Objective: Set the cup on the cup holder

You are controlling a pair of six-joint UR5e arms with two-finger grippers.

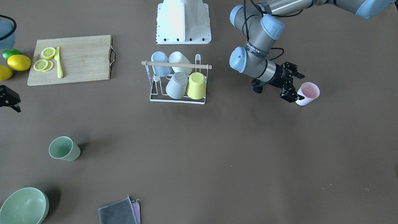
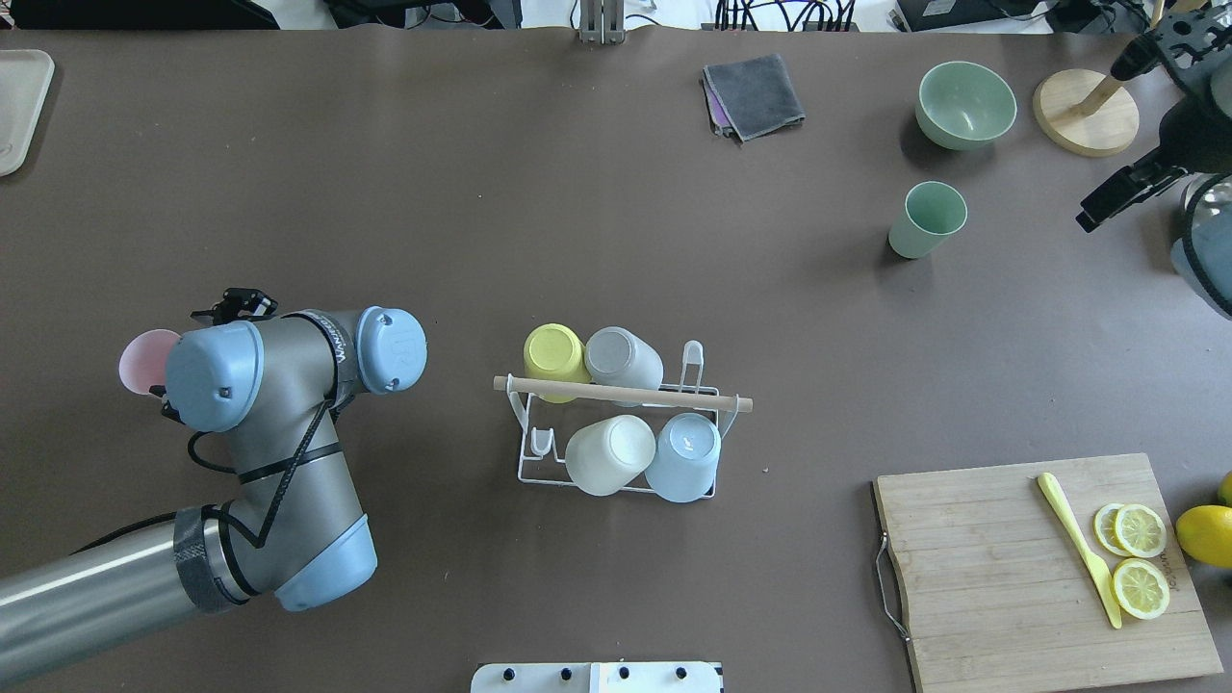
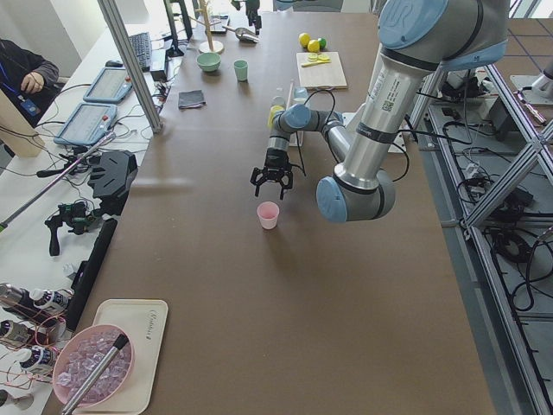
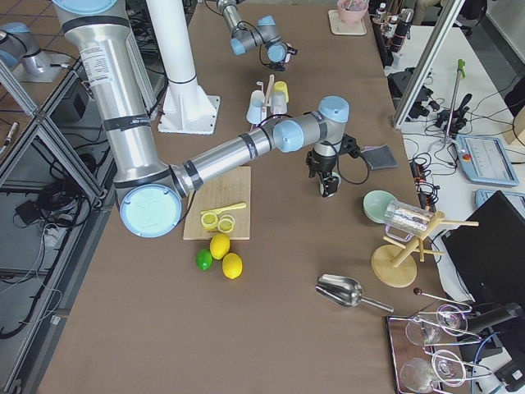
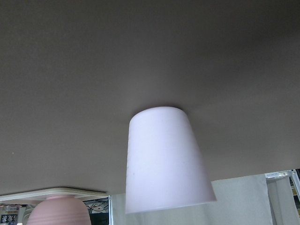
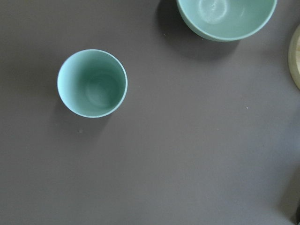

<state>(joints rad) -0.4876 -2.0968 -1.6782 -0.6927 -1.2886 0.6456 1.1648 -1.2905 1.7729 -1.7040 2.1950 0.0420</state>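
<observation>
Left gripper [image 1: 297, 87]: jaws spread wide and empty, held low over the table just beside the pink cup [image 1: 308, 92]. Pink cup: upright, mouth up, well apart from the cup holder [image 1: 177, 64]. Cup holder: mid-table, four cups inverted on its prongs. Right gripper [image 1: 9, 99]: at the picture's edge, near the green cup [image 1: 64, 149]; its jaws are wide open.

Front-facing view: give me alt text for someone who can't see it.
The open left gripper is close beside an upright pink cup on a brown table. At centre, a white wire cup holder carries four upside-down cups. A green cup stands apart, near a cutting board with lemon slices.
</observation>
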